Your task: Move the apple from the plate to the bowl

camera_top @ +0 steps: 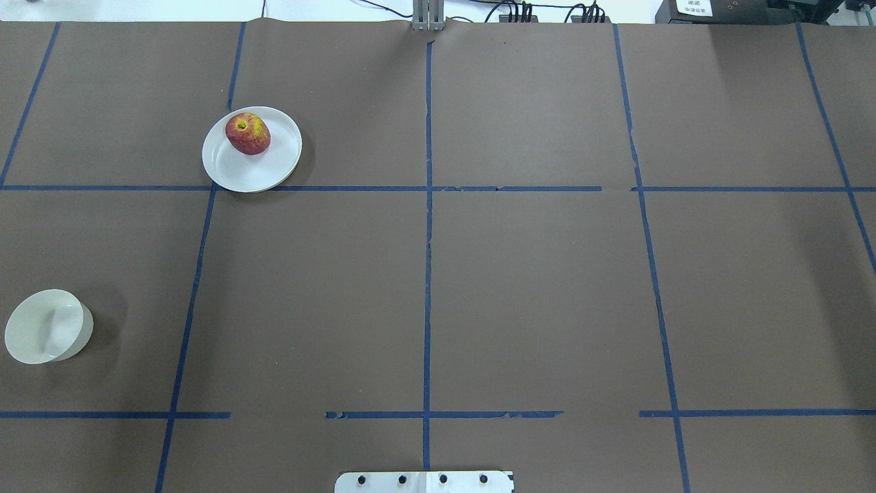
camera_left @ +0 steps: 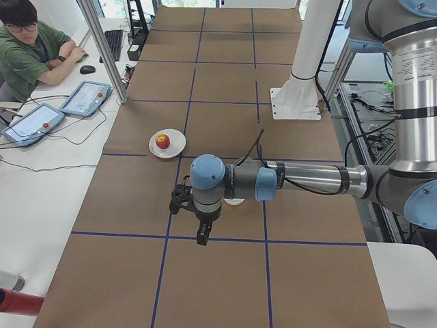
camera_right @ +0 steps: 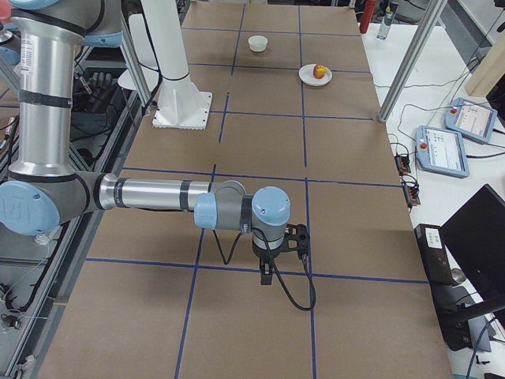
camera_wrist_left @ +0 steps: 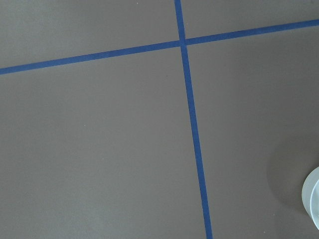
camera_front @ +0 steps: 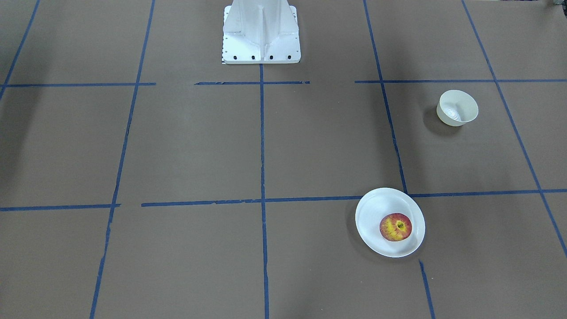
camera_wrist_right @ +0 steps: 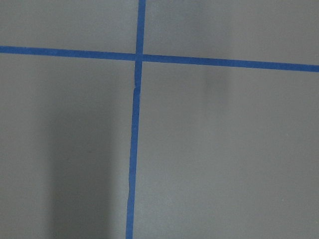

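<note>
The bowl (camera_wrist_left: 313, 201) clipped, jaw states unreadable
The left wrist view's edge cuts it off at 4 o'clock; seen from the table's left end, the left arm (camera_left: 300, 180) hides most of it. The left gripper (camera_left: 203, 236) and right gripper (camera_right: 266, 276) show too small to judge.

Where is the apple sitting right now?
In the overhead view the apple rests on the plate, upper left, on the robot's left side; the bowl stands apart, nearer the robot.

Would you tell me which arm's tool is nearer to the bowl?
Left. The left tool hangs close beside the bowl; the right tool is at the opposite end of the table.
</note>
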`<state>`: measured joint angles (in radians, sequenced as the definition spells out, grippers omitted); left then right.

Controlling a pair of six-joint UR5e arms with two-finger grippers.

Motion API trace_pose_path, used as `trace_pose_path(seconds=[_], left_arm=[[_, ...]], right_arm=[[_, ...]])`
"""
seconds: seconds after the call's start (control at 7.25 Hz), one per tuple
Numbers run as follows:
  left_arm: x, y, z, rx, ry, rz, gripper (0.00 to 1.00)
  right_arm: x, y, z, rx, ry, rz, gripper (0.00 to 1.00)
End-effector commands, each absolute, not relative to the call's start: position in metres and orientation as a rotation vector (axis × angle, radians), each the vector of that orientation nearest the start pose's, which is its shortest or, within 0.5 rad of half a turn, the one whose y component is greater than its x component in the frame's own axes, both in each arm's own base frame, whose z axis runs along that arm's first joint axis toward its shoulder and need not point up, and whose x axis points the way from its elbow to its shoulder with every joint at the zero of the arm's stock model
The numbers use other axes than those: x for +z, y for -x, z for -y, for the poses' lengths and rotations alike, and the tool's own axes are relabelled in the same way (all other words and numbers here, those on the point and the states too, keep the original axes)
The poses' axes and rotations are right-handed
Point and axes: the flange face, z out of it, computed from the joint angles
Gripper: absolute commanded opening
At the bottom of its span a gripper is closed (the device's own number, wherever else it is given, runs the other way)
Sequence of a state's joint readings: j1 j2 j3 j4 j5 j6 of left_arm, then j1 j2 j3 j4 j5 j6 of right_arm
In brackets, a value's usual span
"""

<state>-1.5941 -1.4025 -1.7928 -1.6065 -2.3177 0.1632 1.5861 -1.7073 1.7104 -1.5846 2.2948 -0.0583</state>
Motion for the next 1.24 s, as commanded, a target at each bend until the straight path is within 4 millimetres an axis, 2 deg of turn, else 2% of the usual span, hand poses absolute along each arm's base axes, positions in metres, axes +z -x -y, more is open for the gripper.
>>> trace_pose_path(seconds=[0.0, 0.28, 0.41, 0.55, 0.69, 0.83, 0.97, 1.1], left_arm=[[0.583, 0.071, 0.46, 0.132, -0.236, -0.735, 1.0], [0.504, 0.017, 0.535, 0.076, -0.263, -0.773, 1.0], [0.463, -0.02, 0.568, 0.056, -0.254, -0.801, 1.0], [0.422, -0.075, 0.6, 0.046, -0.222, -0.833, 1.0], [0.391, -0.148, 0.625, 0.052, -0.166, -0.86, 1.0], [0.357, -0.198, 0.654, -0.002, -0.118, -0.884, 1.0], [0.336, -0.234, 0.666, -0.026, -0.085, -0.898, 1.0], [0.339, -0.264, 0.658, -0.021, -0.061, -0.905, 1.0]], right_arm=[[0.658, -0.074, 0.432, -0.037, -0.016, 0.724, 1.0], [0.658, -0.074, 0.432, -0.039, -0.017, 0.724, 1.0], [0.658, -0.074, 0.432, -0.037, -0.016, 0.724, 1.0], [0.658, -0.074, 0.432, -0.037, -0.016, 0.724, 1.0], [0.658, -0.074, 0.432, -0.037, -0.016, 0.724, 1.0], [0.658, -0.074, 0.432, -0.037, -0.016, 0.724, 1.0], [0.658, -0.074, 0.432, -0.037, -0.016, 0.724, 1.0], [0.658, -0.074, 0.432, -0.037, -0.016, 0.724, 1.0]])
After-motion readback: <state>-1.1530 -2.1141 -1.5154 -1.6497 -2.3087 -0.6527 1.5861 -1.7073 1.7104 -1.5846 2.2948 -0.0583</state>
